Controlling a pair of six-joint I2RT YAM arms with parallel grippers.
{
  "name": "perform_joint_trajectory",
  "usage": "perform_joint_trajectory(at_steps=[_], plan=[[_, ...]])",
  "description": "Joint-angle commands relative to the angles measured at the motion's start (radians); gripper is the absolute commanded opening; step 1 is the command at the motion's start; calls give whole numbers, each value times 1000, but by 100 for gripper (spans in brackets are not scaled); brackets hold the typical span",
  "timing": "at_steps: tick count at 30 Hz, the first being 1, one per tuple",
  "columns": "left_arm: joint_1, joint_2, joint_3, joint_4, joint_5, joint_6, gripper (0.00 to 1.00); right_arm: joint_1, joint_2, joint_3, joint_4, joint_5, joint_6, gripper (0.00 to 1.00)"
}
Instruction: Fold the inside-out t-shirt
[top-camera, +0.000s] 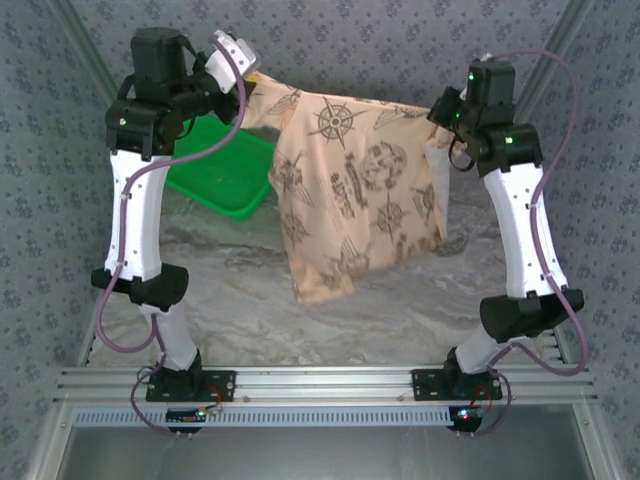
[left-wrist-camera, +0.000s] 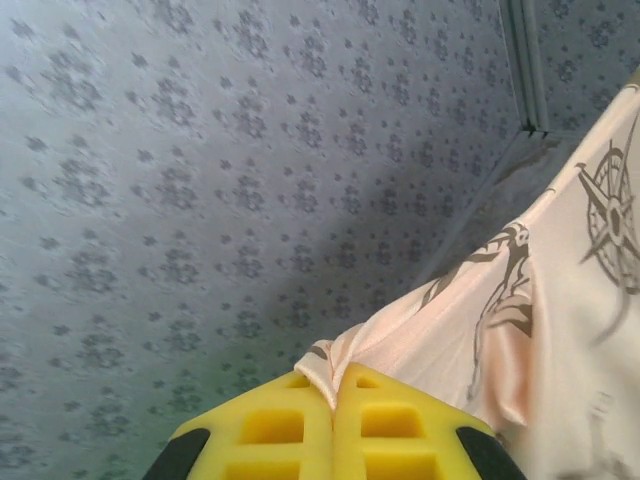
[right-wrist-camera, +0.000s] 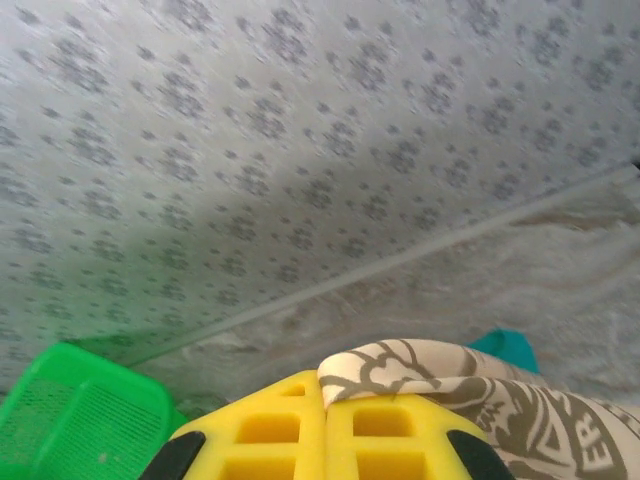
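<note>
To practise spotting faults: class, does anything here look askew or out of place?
The t-shirt hangs lopsided between the left pincer and right pincer: its bottom edge slants, lowest toward the left, with cloth bunched at its right end.

The arms (top-camera: 135, 215) show white links (top-camera: 520, 230), black joints (top-camera: 150, 105), purple cables (top-camera: 113, 335), green lights (top-camera: 508, 139), yellow gridded pincer fingers (left-wrist-camera: 270, 430)

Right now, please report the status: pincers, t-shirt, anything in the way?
Left pincer shut on t-shirt edge. Right pincer shut on it too. It hangs spread between both, above table. Green basket on table, left side.
</note>
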Motion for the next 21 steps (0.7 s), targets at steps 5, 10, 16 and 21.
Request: perform_joint_trajectory(at_steps=[5,10,16,21], plan=[[-14,-142,16,21,-66,147,0,-17,-74,135,7,-52,-77,0],[-130,-402,-450,-16,-171,252,0,27,-285,-231,61,-4,-69,0],[-403,-806,-1343,235,-261,193,0,122,-598,-964,151,22,75,0],[-624,-882,-1643,138,-297,-18,12,222,-799,-1296,74,49,141,3]])
